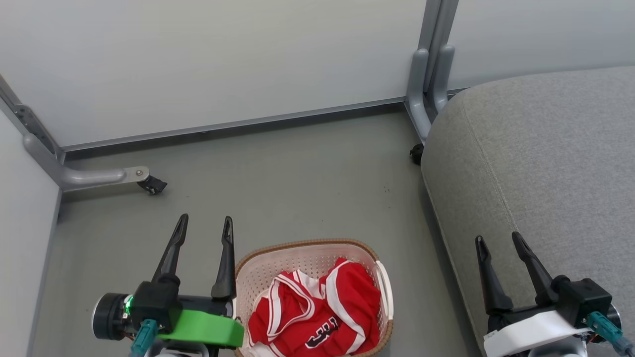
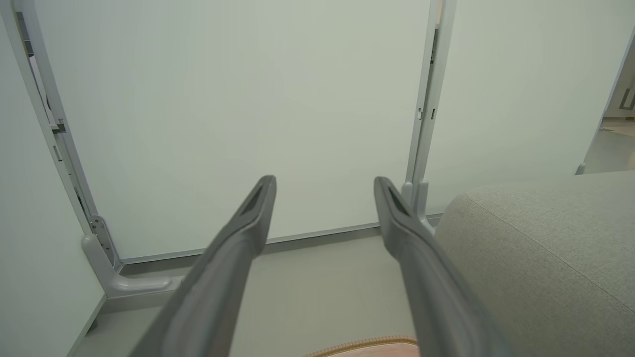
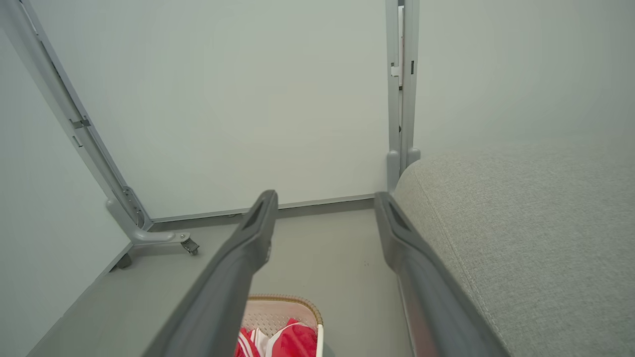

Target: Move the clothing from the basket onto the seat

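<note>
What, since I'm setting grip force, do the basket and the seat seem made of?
The basket: likely moulded plastic, cream, matte; its walls are perforated, the brown rim looks woven. The seat: grey fabric upholstery, matte; weave texture and a stitched seam show, probably padded.

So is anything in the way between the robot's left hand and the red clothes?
Nothing I can see. The left gripper hangs open just left of the basket, and the clothing lies uncovered inside it. Just bare floor lies between the basket and the seat.

One basket [image 1: 297,258], one seat [image 1: 545,163], one clothing heap [image 1: 317,307]; a pair: left end effector [image 1: 206,218], right end effector [image 1: 497,237]
</note>
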`<state>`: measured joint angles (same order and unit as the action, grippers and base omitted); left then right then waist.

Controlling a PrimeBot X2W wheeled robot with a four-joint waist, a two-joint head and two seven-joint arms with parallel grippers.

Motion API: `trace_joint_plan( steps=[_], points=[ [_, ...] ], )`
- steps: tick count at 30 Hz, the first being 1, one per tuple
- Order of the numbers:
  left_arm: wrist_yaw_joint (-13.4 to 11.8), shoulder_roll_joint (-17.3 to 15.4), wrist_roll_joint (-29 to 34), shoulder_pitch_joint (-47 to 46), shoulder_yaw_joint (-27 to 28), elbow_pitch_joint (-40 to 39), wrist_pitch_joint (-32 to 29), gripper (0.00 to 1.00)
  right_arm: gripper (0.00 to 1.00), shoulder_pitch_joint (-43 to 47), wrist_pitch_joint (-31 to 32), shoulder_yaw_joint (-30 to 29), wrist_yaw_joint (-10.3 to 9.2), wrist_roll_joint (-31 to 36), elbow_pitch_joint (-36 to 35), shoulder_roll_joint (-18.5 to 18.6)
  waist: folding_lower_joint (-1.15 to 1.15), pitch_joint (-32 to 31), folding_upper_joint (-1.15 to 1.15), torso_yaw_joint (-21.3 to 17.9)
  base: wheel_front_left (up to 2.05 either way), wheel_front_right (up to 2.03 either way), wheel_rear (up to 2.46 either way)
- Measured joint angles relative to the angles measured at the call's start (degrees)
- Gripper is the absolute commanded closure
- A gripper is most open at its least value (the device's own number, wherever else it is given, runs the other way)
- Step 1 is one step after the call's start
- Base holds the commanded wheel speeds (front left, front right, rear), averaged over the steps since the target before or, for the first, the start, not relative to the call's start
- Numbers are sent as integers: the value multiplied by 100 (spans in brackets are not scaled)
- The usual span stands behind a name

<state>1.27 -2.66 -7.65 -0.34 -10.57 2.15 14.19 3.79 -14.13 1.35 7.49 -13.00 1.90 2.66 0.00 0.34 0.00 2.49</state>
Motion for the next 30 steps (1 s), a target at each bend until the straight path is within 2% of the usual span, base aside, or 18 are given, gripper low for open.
trace_joint_plan(
  steps=[10, 30],
  points=[
    [-26, -2, 334, 10, -64, -23, 85, 0, 0, 32, -87, 36, 0, 348, -37, 4, 0, -13, 0, 7, 0, 0, 0],
    [-16, -3, 160, 36, -58, 244, 86, 0, 0, 34, -87, 42, 0, 337, -5, 5, 0, 23, 0, -6, 0, 0, 0]
  ],
)
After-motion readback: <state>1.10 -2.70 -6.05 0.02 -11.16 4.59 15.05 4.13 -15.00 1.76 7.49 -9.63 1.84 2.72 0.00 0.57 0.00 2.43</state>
